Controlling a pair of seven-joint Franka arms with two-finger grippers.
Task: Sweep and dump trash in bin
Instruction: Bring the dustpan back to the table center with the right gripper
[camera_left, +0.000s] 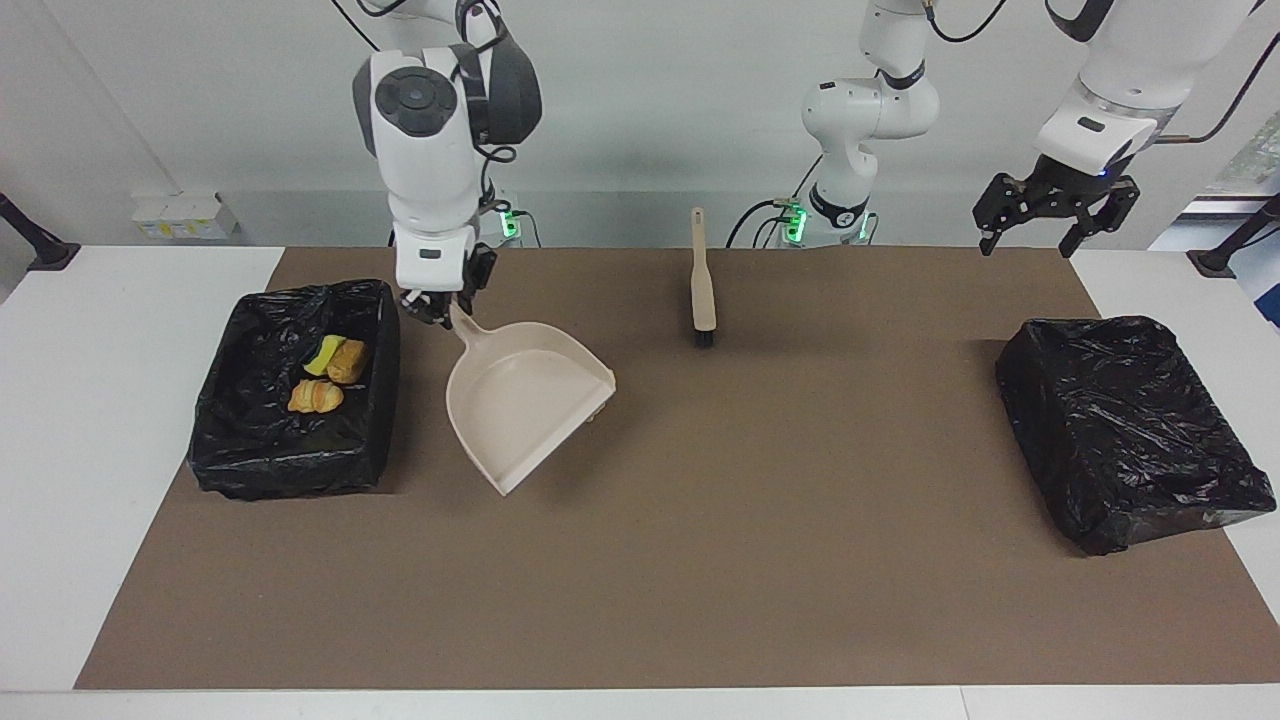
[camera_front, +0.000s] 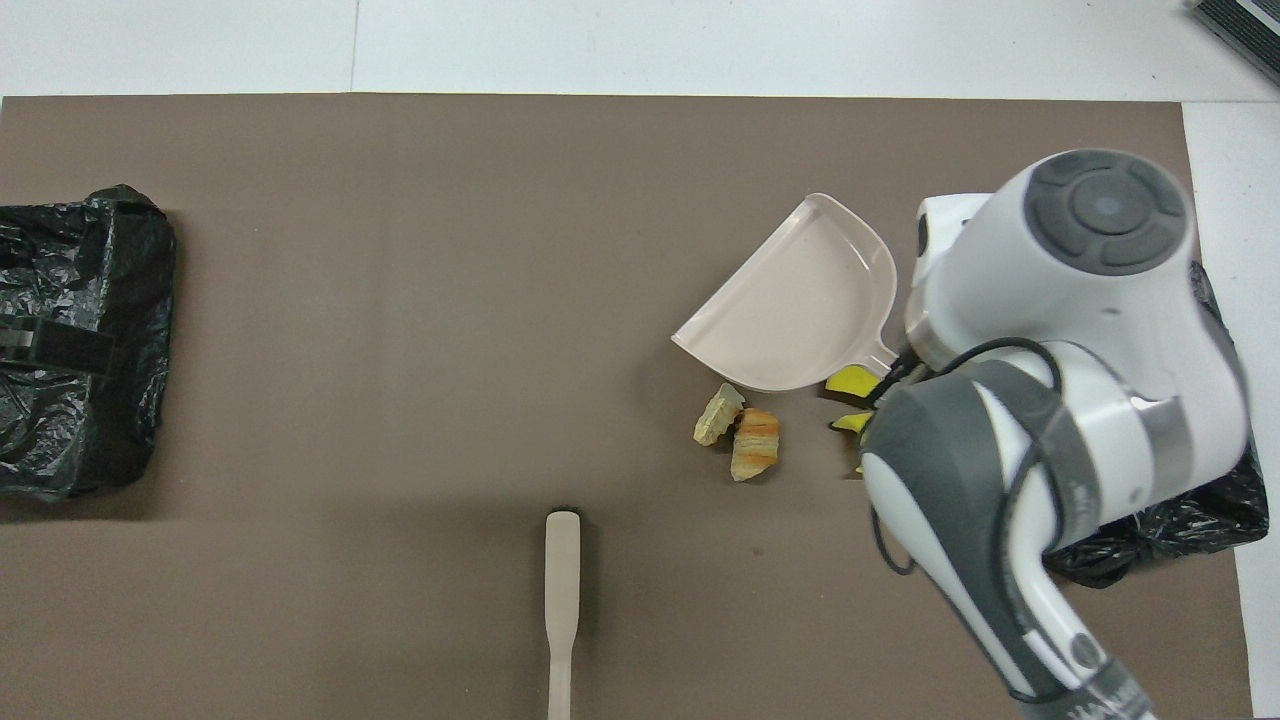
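Right gripper (camera_left: 437, 308), clamped on the dustpan (camera_left: 525, 400) handle, is holding it tilted beside the bin (camera_left: 225, 450) — better emptying squarely over the trash (camera_left: 330, 375); left gripper (camera_left: 1028, 245) is waiting over the other bin, fingers apart.

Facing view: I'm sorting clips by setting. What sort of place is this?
Probably a robotics lab: two robot arms at a white table, a brown mat as work area, and a dustpan and bag-lined bin staged for practice.

High facing view, steep overhead view, both showing dustpan (camera_left: 525, 400) (camera_front: 800, 300)
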